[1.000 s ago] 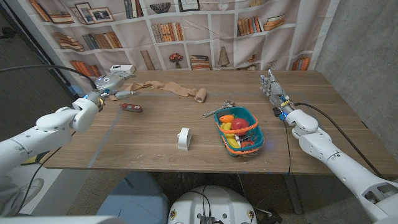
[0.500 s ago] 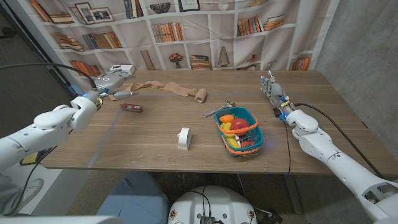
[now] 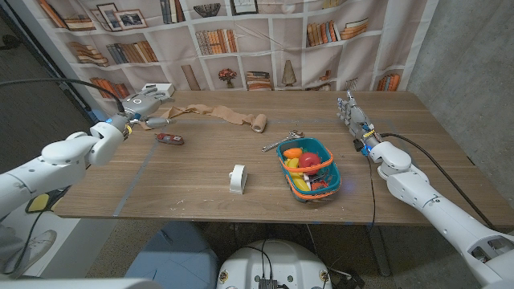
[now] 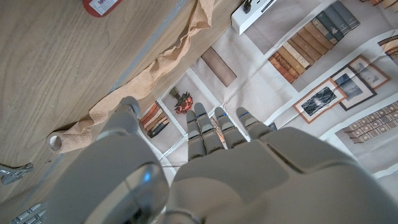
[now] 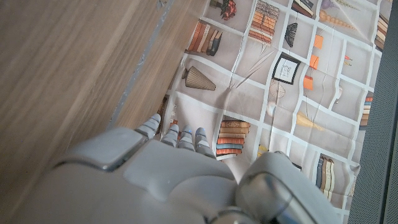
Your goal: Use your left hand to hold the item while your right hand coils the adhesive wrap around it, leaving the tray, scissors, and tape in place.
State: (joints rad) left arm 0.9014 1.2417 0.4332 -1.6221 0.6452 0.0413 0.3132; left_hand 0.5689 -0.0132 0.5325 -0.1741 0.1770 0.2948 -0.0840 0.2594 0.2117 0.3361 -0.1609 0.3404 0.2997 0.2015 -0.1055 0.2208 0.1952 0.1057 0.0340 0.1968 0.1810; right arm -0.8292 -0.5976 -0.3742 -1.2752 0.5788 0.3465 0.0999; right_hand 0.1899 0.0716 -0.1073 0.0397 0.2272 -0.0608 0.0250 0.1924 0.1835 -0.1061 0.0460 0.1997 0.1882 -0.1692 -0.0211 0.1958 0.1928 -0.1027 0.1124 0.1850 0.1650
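Observation:
A tan adhesive wrap (image 3: 221, 115) lies partly unrolled along the far side of the table, its roll (image 3: 259, 123) at the strip's right end. It shows as a crumpled strip (image 4: 165, 59) in the left wrist view. A small red item (image 3: 169, 139) lies just in front of the strip's left end. My left hand (image 3: 143, 107) hovers at that left end, fingers (image 4: 214, 127) stretched out and holding nothing. My right hand (image 3: 350, 112) stands at the far right of the table, fingers up and apart, empty.
A teal tray (image 3: 331, 168) of colourful toy food stands right of centre. Metal scissors (image 3: 279, 144) lie just behind it. A white tape roll (image 3: 237, 178) stands near the table's middle front. A white box (image 3: 160, 89) sits at the far left corner.
My left arm has drawn slightly to the left, the hand staying by the wrap's end. The right arm and the objects have not moved.

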